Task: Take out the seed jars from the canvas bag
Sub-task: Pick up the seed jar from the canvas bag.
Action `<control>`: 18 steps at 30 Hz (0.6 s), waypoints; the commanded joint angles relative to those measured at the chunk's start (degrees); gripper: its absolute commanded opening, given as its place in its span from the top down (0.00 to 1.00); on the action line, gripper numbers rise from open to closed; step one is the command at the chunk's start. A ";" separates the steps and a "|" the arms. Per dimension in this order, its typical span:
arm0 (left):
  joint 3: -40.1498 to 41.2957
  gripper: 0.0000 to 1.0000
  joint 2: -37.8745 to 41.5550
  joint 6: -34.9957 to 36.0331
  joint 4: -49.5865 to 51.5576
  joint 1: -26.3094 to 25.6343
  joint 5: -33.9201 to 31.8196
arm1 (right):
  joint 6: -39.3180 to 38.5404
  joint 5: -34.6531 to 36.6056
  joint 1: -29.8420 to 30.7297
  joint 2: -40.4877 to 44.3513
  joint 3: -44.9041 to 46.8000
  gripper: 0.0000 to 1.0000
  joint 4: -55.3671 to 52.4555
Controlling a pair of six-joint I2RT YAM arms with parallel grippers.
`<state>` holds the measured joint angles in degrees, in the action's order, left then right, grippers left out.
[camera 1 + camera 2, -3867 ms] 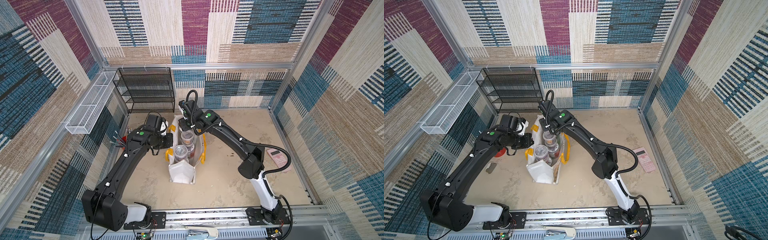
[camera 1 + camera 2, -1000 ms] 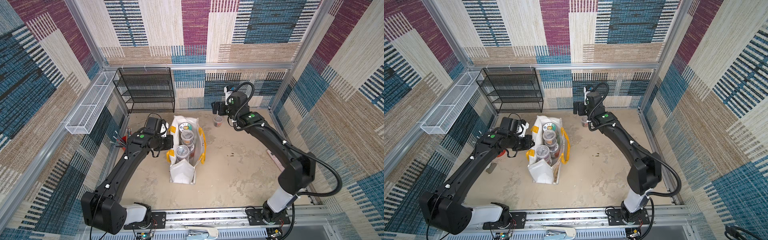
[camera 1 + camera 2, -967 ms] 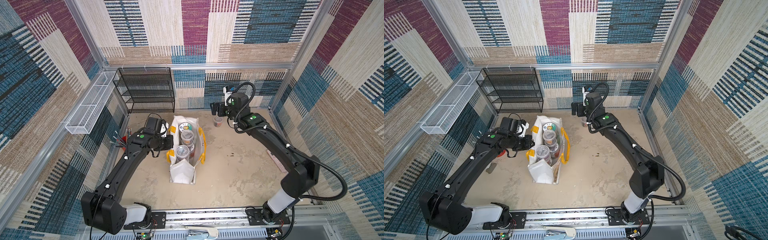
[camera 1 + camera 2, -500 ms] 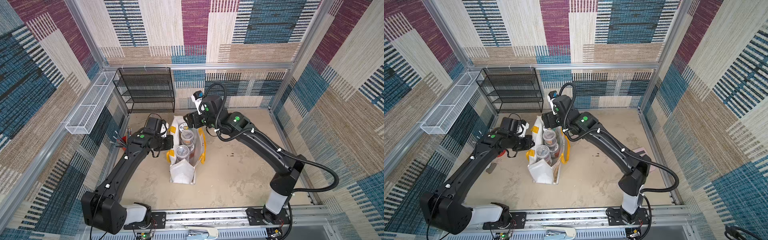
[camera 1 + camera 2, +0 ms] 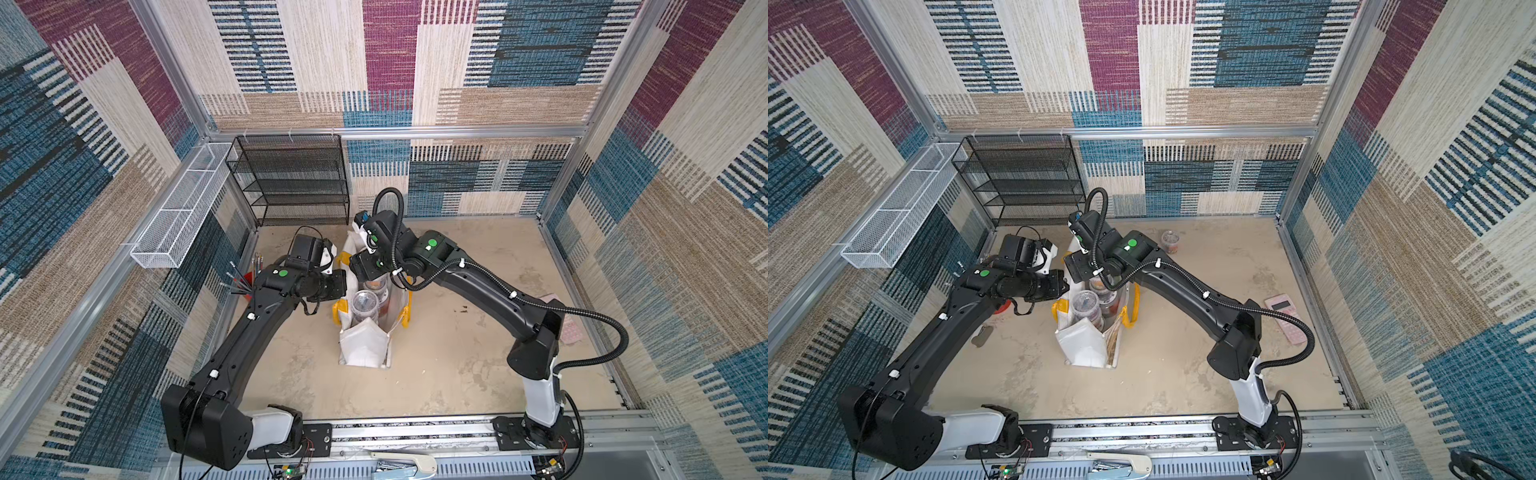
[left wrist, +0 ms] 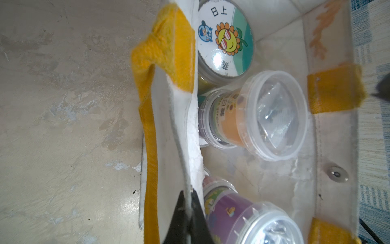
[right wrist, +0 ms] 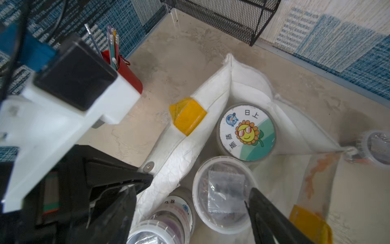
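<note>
Pinching the bag (image 5: 364, 350) wall with the left gripper (image 6: 188, 212), jaws clamped on the fabric, probably to hold the soft mouth spread and steady. Hovering the right gripper (image 7: 201, 184) above that mouth, jaws wide and empty, lined up over a clear tub (image 7: 224, 196) beside a picture-lid jar (image 7: 247, 132). Several jars (image 5: 365, 300) inside the bag; one tub (image 5: 1170, 242) already out, standing near the back wall (image 5: 1183, 183).

Seed jars (image 5: 365, 301) inside the canvas bag (image 5: 363, 349); one tub (image 5: 1170, 242) apart, behind-right of it; rack (image 5: 291, 178) behind-left.
</note>
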<state>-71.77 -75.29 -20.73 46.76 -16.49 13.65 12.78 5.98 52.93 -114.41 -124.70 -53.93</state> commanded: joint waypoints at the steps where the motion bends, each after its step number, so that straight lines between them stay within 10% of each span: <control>1: 0.40 1.00 0.40 0.78 -0.34 0.00 -0.46 | 0.45 1.88 0.16 0.06 1.48 0.16 1.12; 18: 1.02 1.00 0.74 0.41 -0.69 0.06 -0.64 | 0.19 3.83 -1.69 -0.15 7.02 0.15 5.79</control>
<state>-70.91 -74.87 -20.60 46.13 -16.49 13.47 12.80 10.13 51.18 -113.91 -117.58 -50.39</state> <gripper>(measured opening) 0.060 0.845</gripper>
